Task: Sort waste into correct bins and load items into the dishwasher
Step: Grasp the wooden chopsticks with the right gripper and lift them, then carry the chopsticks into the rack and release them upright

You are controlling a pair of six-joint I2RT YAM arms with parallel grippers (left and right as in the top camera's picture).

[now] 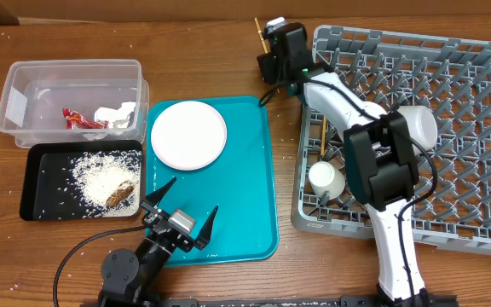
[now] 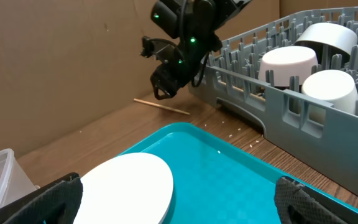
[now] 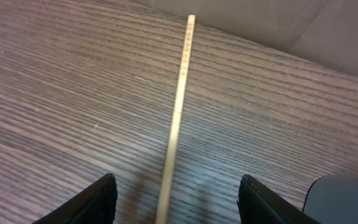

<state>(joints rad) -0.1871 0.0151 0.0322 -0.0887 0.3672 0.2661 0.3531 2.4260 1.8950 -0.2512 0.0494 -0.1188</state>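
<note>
**Chopstick Pickup: Right Gripper Straddling the Target**

The loose chopstick (image 3: 178, 112) lies flat on the bare table (image 3: 55, 93), outside the dish rack (image 1: 450, 205). It sits off the rack's 10 o'clock corner, at about 12 o'clock on the table in the overhead view. It points roughly 12-to-6 in the right wrist view.

The right gripper (image 3: 176, 180) hangs directly over the near part of the stick. Its fingers are spread wide, one on each side, and hold nothing. This placement suits a thin, flat object, because closing across the stick's width should centre it between the pads. Contact with the table cannot be confirmed from these views.

A second chopstick (image 1: 322, 136) already rests inside the rack near its 9 o'clock wall. A cup (image 1: 325, 177) and a bowl (image 1: 416, 124) stand close by. The step in hand therefore appears to be loading the last utensil.

The plate (image 1: 188, 135) sits on the teal tray (image 1: 245, 230), not yet racked. The left gripper (image 1: 194, 194) waits at the plate's 6 o'clock, fully open and empty, probably staged for that plate.

At the plate's 9 o'clock, the clear tub (image 1: 15, 94) holds the red wrapper (image 1: 82, 119). The black tray (image 1: 37, 200) at the tub's 6 o'clock holds the rice (image 1: 96, 175).
</note>
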